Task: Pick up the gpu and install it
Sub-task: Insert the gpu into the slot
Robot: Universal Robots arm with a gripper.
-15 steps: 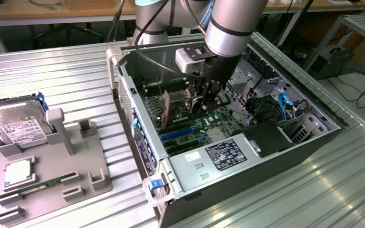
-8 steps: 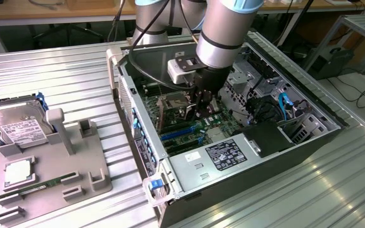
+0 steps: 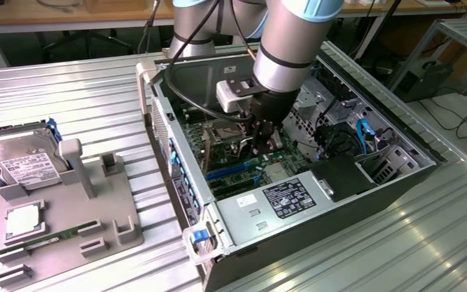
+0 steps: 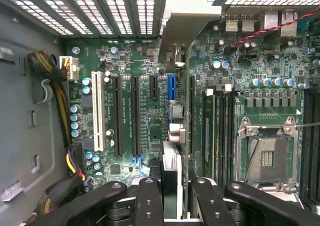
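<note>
Closest to me, in the wrist view, my pincer (image 4: 170,198) is narrowed onto the gpu (image 4: 171,178), which I hold on edge, so I see little more than its thin dark edge and a pale strip between my two black fingers (image 4: 148,201). Its fan face is hidden from me. The card's pale metal bracket (image 4: 187,21) runs away from me to the perforated rear wall of the case (image 4: 100,11), where its far end is cut off by the frame.

Under the card lies the green motherboard (image 4: 145,116). The black expansion slots (image 4: 135,116) and the white slot (image 4: 97,111) sit just beside the card on one side, the memory slots (image 4: 220,136) close on the other, and the open processor socket (image 4: 267,156) beyond those. Whether the card's lower edge touches a slot I cannot tell. A bundle of yellow and black cables (image 4: 52,86) hugs the grey side wall, well apart from the card.

In the exterior view my pincer (image 3: 259,140) hangs deep inside the open computer case (image 3: 315,225), walls close around it, the card itself hard to make out. Farther off, at the exterior view's left, a grey holder tray (image 3: 63,225) carries a hard drive (image 3: 19,161) and a green memory stick (image 3: 51,239) on the ribbed metal table (image 3: 71,97).
</note>
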